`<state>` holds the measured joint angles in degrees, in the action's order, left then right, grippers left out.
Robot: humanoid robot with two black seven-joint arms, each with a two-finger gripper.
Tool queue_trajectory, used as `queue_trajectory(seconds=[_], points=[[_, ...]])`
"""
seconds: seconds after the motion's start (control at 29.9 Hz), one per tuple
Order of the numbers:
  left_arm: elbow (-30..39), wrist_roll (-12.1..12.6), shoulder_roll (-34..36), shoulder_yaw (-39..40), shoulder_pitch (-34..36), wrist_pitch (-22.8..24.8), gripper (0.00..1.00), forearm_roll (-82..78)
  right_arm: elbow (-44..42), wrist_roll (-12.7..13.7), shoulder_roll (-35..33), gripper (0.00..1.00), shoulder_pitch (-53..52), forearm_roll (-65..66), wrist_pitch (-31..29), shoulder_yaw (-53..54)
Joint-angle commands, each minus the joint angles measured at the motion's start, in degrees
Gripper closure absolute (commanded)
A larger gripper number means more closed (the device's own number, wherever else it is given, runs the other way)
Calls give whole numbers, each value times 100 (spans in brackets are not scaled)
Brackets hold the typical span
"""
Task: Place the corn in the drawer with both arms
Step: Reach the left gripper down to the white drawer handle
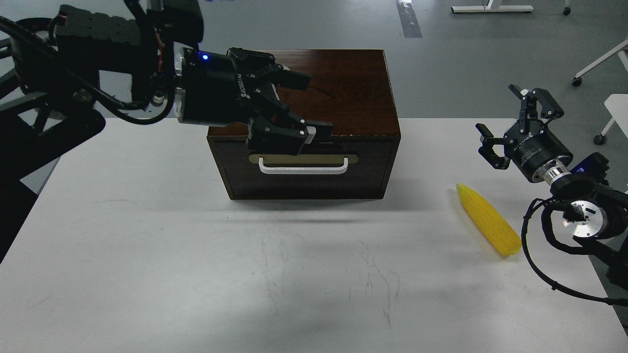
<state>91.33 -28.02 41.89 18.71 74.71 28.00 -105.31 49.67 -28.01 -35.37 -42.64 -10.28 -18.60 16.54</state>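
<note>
The dark brown cabinet (338, 93) stands at the back middle of the white table (147, 235). Its drawer (304, 174) is closed, with a white bar handle (303, 168) on a tan plate. My left gripper (301, 105) is open and empty, in front of the cabinet's top front edge, just above the left part of the handle. The yellow corn (488, 225) lies on the table at the right, pointed end toward the back. My right gripper (512, 122) is open and empty, above and behind the corn, apart from it.
The table's right edge runs close to the corn. Chair and desk legs (596, 63) stand on the grey floor at the back right. My left arm's thick black links (98, 59) fill the upper left.
</note>
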Motion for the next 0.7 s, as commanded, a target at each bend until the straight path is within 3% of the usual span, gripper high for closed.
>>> queue_trajectory(seconds=[0.0, 0.3, 0.67], points=[[-141, 2, -330, -964, 596, 0, 2, -594, -1, 1, -5, 0, 1, 0, 6, -1], [-625, 2, -1016, -1493, 782, 0, 2, -1703, -1, 1, -14, 0, -8, 0, 6, 25], [-968, 2, -1447, -1950, 773, 0, 2, -1969, -1, 1, -40, 0, 1, 0, 32, 43]])
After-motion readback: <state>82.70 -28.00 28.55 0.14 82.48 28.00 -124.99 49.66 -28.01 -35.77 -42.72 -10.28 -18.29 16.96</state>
